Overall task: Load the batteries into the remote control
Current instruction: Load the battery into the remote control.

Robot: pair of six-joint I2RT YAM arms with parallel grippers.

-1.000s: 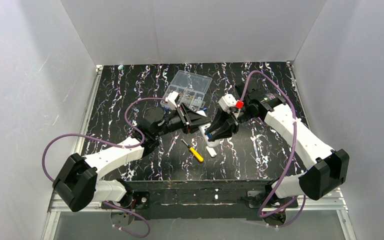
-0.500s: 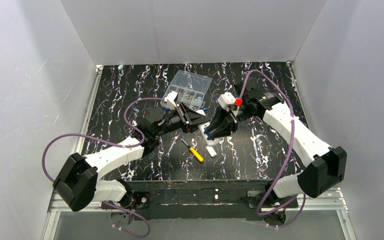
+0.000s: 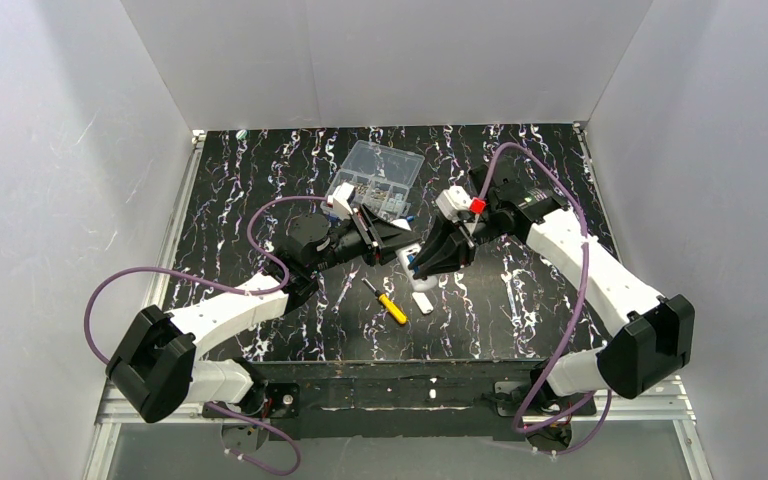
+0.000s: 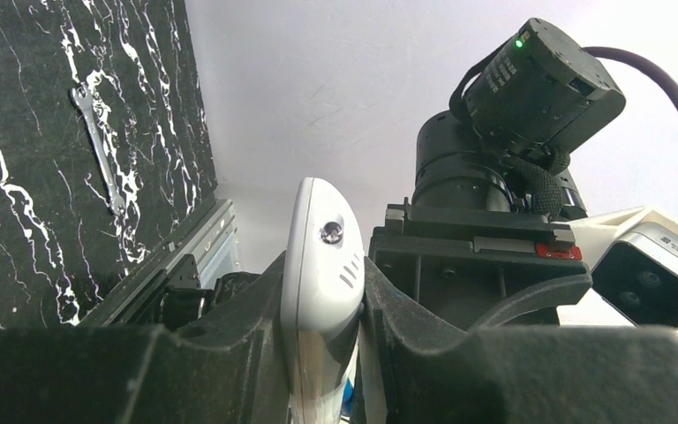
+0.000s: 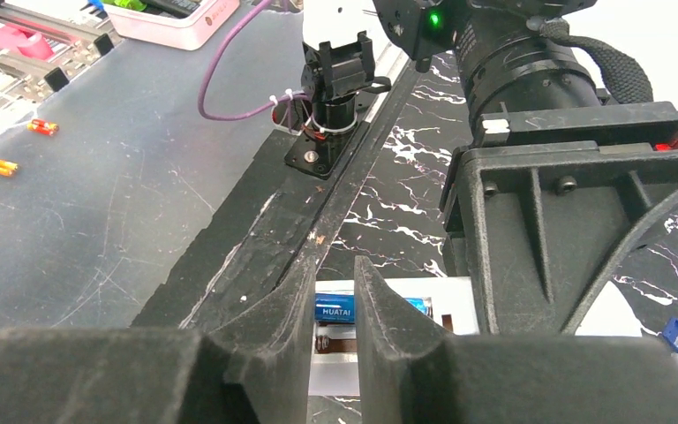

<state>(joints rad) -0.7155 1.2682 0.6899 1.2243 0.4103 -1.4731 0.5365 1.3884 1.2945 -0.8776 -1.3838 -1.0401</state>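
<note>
My left gripper (image 3: 400, 246) is shut on the white remote control (image 3: 406, 262) and holds it on edge in the middle of the table. In the left wrist view the remote's rounded end (image 4: 318, 256) stands out between the jaws of that gripper (image 4: 322, 287). My right gripper (image 3: 421, 267) has its tips at the remote's open battery bay. In the right wrist view its fingers (image 5: 334, 269) stand a narrow gap apart with nothing between them. Behind them a blue battery (image 5: 335, 307) lies in the remote's bay (image 5: 459, 305). An empty slot with a spring shows below it.
A yellow-handled screwdriver (image 3: 390, 303) and a small white cover piece (image 3: 423, 301) lie just in front of the grippers. A clear compartment box (image 3: 375, 178) stands behind them, with a small blue item (image 3: 412, 215) beside it. A small wrench (image 4: 97, 141) lies on the mat.
My right gripper has edged slightly left toward the remote. The left arm and the remote have not visibly moved.
</note>
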